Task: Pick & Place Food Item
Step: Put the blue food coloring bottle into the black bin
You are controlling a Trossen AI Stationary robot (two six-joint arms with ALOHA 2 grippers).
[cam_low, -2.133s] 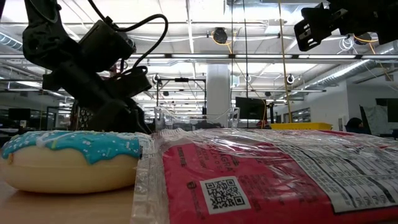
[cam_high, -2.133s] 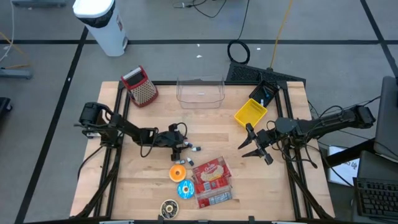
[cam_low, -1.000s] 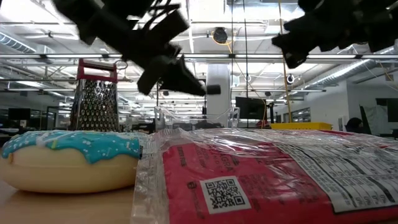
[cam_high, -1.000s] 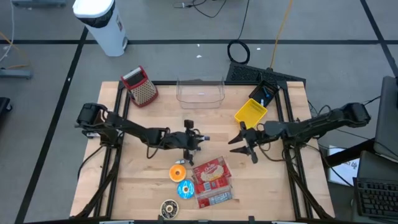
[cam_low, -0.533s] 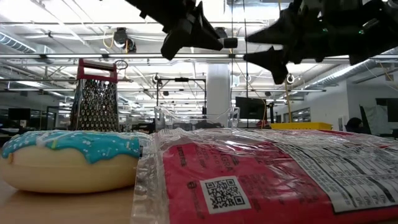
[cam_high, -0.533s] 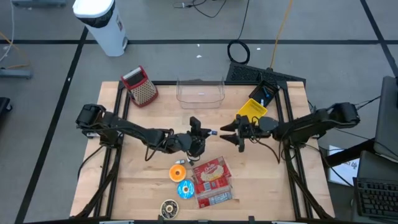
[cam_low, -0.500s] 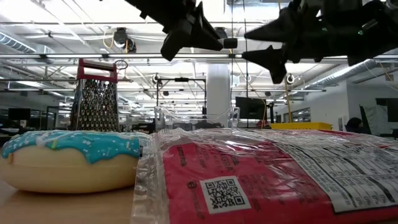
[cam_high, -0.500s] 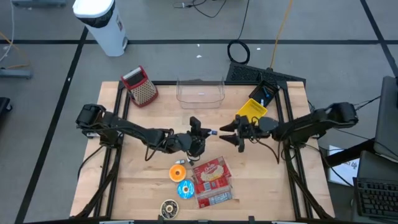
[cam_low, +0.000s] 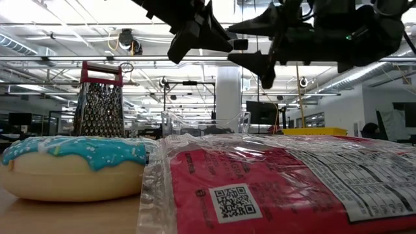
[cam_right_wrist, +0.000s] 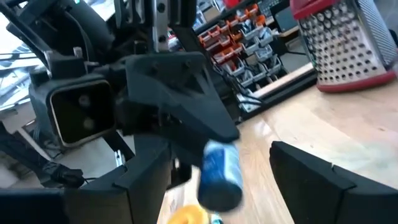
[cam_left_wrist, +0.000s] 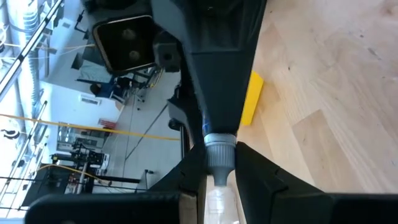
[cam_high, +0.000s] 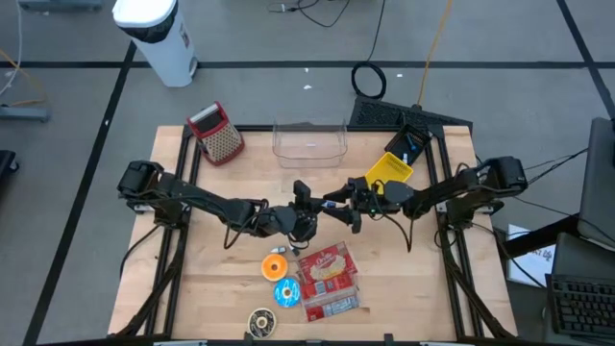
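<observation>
A small clear bottle with a blue cap hangs in the air over the middle of the table, with my left gripper shut on it. The cap sticks out past the left fingertips toward the table's right. My right gripper stands open and faces the left one. Its two fingers stand on either side of the cap with a gap on both sides. On the table near the front lie a red snack pack, a blue-iced donut and an orange piece. My left gripper pinches the bottle's clear body between its two fingers, just behind the cap. The fingers come nearly level from the table's left and lie along the bottle. The bottle is lifted clear of the table, its cap end pointing toward my right gripper.
A red-handled grater stands at the far left and a clear bin at the far middle. A yellow bin sits at the far right. A brown donut lies at the front edge. Bare wood lies under both grippers.
My left gripper has risen with the bottle and rolled, then kept still. My right gripper has travelled toward the table's left, up to the bottle's cap, has rolled, and has opened wider.
</observation>
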